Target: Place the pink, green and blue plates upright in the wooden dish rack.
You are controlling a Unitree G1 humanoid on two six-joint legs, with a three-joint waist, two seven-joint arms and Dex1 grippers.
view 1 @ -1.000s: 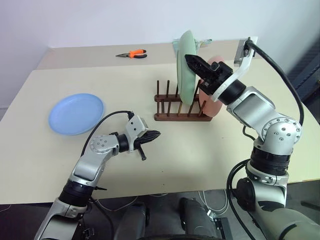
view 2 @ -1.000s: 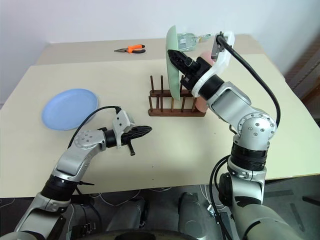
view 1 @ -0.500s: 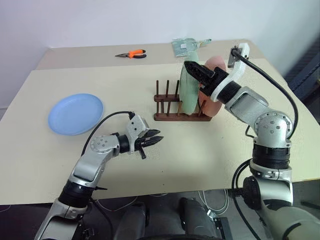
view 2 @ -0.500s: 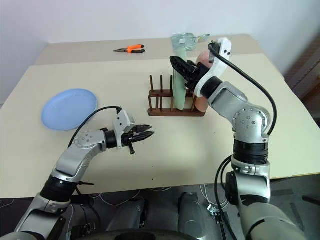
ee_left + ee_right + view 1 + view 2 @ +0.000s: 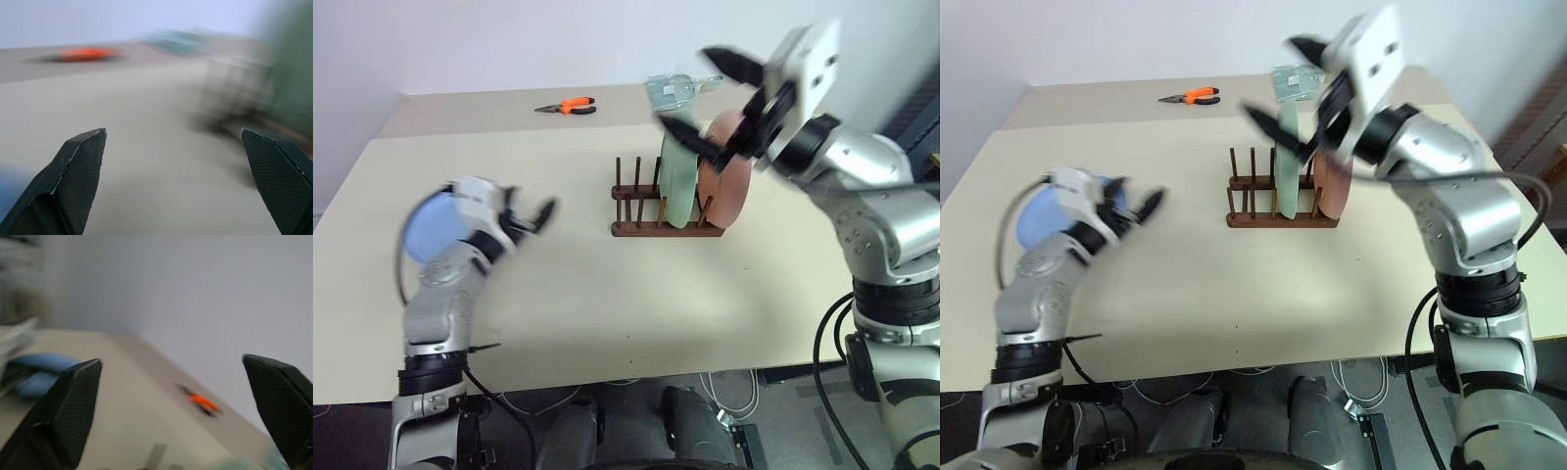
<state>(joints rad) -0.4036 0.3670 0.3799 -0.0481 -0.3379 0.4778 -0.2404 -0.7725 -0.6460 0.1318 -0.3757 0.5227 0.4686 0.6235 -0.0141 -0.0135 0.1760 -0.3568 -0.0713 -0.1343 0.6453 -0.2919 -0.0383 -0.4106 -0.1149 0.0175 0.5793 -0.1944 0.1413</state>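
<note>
The pale green plate (image 5: 676, 182) stands upright between the pegs of the dark wooden dish rack (image 5: 636, 228). The pink plate (image 5: 725, 183) stands upright just right of it at the rack's end. My right gripper (image 5: 709, 99) hangs open above and behind the two plates, touching neither. The light blue plate (image 5: 419, 231) lies flat on the table at the far left, partly hidden behind my left arm. My left gripper (image 5: 534, 214) is open and empty just right of the blue plate, above the table. The left wrist view shows its fingertips (image 5: 88, 147) spread wide.
Orange-handled pliers (image 5: 570, 106) lie at the back of the table. A pale teal, see-through object (image 5: 675, 90) sits behind the rack. The beige table (image 5: 607, 313) stretches open in front of the rack, with its front edge near me.
My right gripper let go of the green plate, which now stands in the rack, and rose with its jaws wide. My left gripper opened and swung left and up toward the blue plate.
</note>
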